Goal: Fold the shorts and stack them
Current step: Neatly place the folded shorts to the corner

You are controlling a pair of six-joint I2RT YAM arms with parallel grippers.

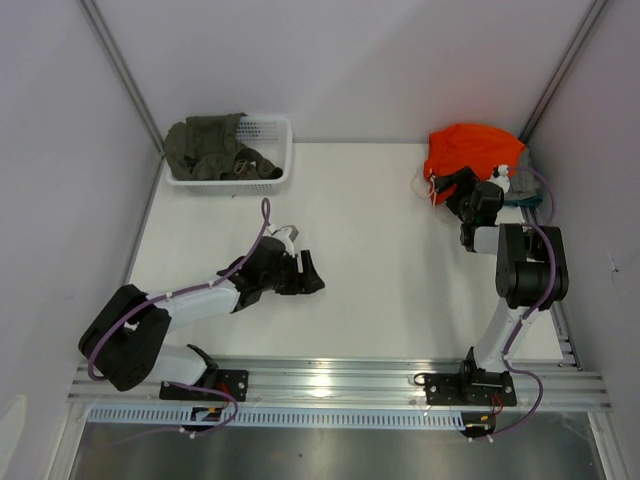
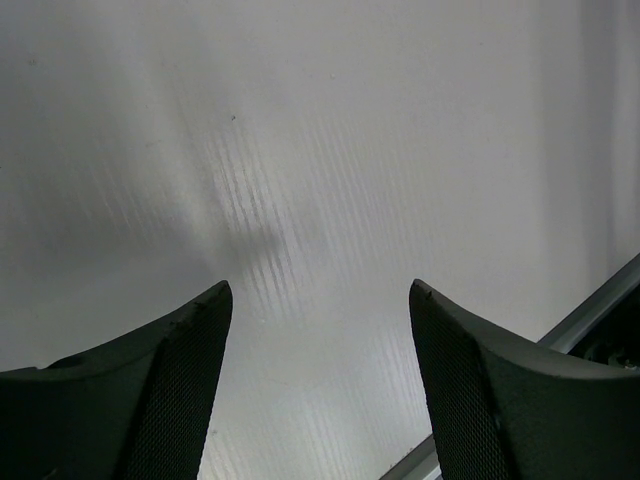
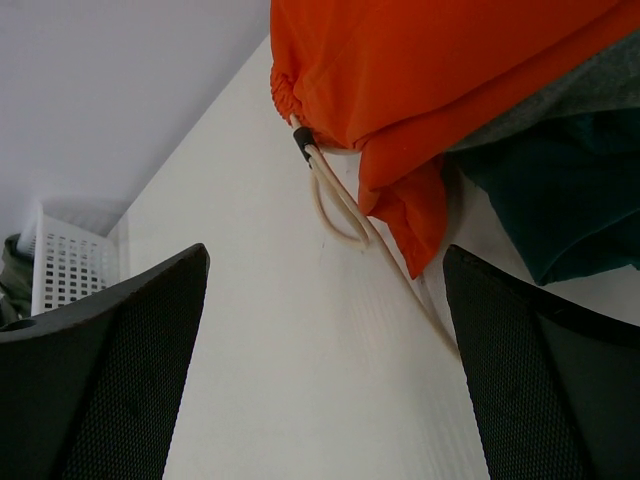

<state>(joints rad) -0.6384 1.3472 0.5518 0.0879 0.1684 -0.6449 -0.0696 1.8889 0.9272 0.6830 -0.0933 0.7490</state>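
The right claw (image 3: 326, 252) is opened wide and holds nothing. Between its two dark fingers (image 3: 120, 360) I see only the white surface (image 3: 250, 400) and the end of a white drawstring (image 3: 336, 205). Just beyond the fingertips lie the shorts (image 3: 450, 70), bright orange, with the gathered waistband edge turned toward the claw. The drawstring comes out of this edge and makes a loop on the surface. In the wrist view the fingers are near the cloth but apart from it. Under the right part of the shorts there is a grey garment (image 3: 590, 85), and beside it, nearer to the claw, a teal garment (image 3: 560, 200). In the top view the shorts lie folded and fairly smooth at the far right corner of the surface. The left claw (image 1: 308, 272) is also opened and empty, low over the middle of the surface, well apart from the shorts. At the far left corner stands a white basket (image 1: 278, 128) with an olive-green garment (image 1: 205, 145) inside it
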